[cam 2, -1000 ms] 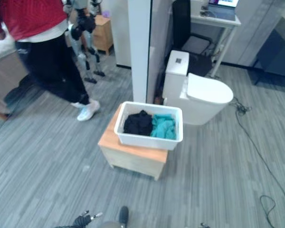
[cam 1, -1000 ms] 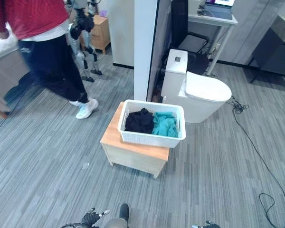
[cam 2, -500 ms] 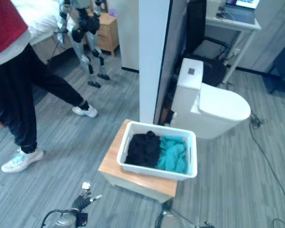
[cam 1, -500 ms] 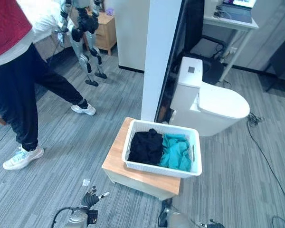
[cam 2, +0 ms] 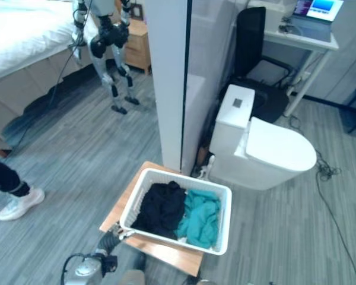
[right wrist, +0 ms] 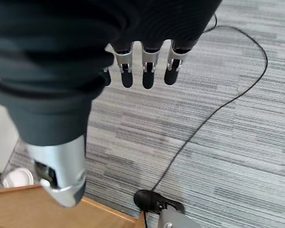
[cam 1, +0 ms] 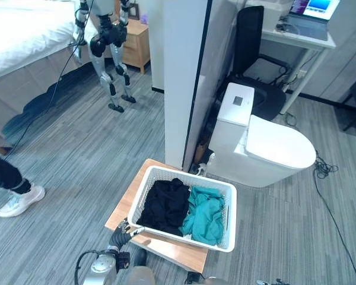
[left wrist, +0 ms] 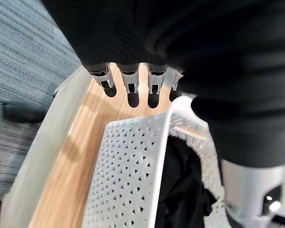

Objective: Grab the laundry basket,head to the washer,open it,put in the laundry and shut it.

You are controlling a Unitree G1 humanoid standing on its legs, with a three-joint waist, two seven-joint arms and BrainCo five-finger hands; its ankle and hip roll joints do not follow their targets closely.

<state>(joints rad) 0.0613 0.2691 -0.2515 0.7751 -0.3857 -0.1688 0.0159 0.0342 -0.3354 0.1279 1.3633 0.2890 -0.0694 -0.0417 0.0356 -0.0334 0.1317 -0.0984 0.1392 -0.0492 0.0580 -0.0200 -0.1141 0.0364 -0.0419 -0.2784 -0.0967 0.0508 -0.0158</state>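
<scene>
Going from the left side: one person's leg in dark trousers with one white sneaker [cam 1: 21, 200] stands on the grey floor [cam 1: 71, 154] at the far left, with one bed [cam 1: 24, 29] further back. Another humanoid robot [cam 1: 107, 41] stands near one small wooden nightstand [cam 1: 137, 40] behind it. Lower down, the robot's left hand [cam 1: 120, 233] is over the near left corner of the low wooden bench [cam 1: 121, 209], right beside the one white perforated laundry basket [cam 1: 184, 240] that sits on that bench. In the left wrist view the left hand [left wrist: 133, 88] has its fingers straight and loose, tips hanging just above the bench top next to the basket's corner rim, gripping nothing; whether a fingertip actually touches the rim is hard to call. The basket holds two bundles of laundry: one black garment [cam 1: 164, 206] on the left half and one teal garment [cam 1: 204, 215] on the right half, touching each other. Behind the basket there's one white pillar [cam 1: 184, 77], then one white toilet [cam 1: 261, 145] with its lid down, just past the bench. Behind that are one black chair [cam 1: 255, 53] and one white desk [cam 1: 302, 38] with one laptop [cam 1: 317, 9]. The right hand [right wrist: 142, 66] shows in its own wrist view hanging over bare floor, fingers straight and relaxed, holding nothing.
</scene>
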